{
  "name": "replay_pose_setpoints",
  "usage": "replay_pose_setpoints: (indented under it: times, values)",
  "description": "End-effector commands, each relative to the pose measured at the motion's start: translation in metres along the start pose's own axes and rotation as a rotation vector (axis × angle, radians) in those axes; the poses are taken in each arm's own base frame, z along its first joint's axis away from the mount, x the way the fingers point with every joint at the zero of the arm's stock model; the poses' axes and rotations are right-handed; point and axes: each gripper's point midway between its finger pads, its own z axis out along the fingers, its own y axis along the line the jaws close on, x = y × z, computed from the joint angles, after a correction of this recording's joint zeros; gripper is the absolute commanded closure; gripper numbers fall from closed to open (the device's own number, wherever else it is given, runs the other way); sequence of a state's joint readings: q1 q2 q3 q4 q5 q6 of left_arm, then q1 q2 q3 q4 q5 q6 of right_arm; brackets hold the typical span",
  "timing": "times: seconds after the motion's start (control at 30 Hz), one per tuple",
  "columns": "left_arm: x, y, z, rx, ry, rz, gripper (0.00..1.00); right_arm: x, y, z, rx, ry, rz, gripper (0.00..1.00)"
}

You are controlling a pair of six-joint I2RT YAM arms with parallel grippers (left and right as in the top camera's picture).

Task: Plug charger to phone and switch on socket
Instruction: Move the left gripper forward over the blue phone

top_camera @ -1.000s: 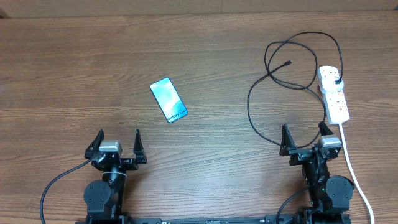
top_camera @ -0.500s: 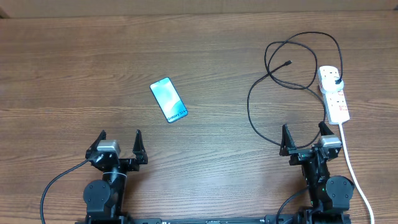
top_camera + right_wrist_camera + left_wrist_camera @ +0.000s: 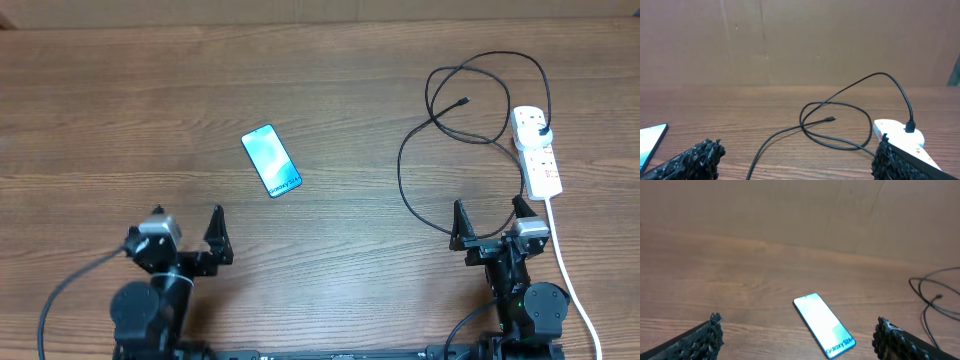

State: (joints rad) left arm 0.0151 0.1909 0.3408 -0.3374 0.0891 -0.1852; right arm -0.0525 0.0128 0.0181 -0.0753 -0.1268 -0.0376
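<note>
The phone point(image 3: 271, 160) lies flat mid-table, light blue screen up; it shows in the left wrist view point(image 3: 823, 324) with "Galaxy" text, and its corner at the right wrist view's left edge point(image 3: 649, 142). The black charger cable point(image 3: 430, 125) loops at the right, its connector tip point(image 3: 464, 101) free on the wood, also in the right wrist view point(image 3: 830, 119). Its plug point(image 3: 541, 129) sits in the white socket strip point(image 3: 536, 152). My left gripper point(image 3: 185, 233) is open and empty, near the phone's front. My right gripper point(image 3: 490, 222) is open and empty, in front of the cable loop.
The socket's thick white cord point(image 3: 572, 283) runs down past the right arm to the front edge. A brown cardboard wall point(image 3: 800, 40) stands behind the wooden table point(image 3: 120, 110).
My left arm has shifted left and swung so its gripper points toward the phone. The right arm, phone and cable have not moved.
</note>
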Motion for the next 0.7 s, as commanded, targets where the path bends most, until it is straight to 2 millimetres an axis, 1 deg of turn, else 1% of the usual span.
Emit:
replay_pose_setpoints:
  times: [0.0,0.17,0.23,0.33,0.4,0.47,0.53,0.67]
  values:
    - [-0.018,-0.009,0.006,0.029,0.051,-0.019,0.0,0.002,0.001,0.0,-0.005,-0.004,-0.006,0.0]
    - [-0.031,-0.014,0.016,0.028,0.162,-0.033,0.0,0.002,0.001,0.0,-0.006,-0.004,-0.006,0.0]
    - [-0.037,-0.015,0.02,0.012,0.241,-0.042,0.0,0.002,0.001,0.0,-0.005,-0.004,-0.006,0.0]
    - [-0.042,-0.016,0.024,0.001,0.315,-0.052,0.0,0.002,0.001,0.0,-0.005,-0.004,-0.006,0.0]
    - [-0.045,-0.021,0.027,0.023,0.352,-0.061,0.0,0.002,0.001,0.0,-0.005,-0.004,-0.006,0.0]
    - [-0.048,-0.033,0.031,0.086,0.375,-0.074,0.0,0.002,0.001,0.0,-0.005,-0.004,-0.006,0.0]
    - [-0.049,-0.045,0.034,0.155,0.387,-0.087,0.0,0.002,0.001,0.0,-0.005,-0.004,-0.006,0.0]
    - [-0.037,-0.052,0.039,0.2,0.448,-0.13,0.0,0.002,0.001,0.0,-0.006,-0.004,-0.006,0.0]
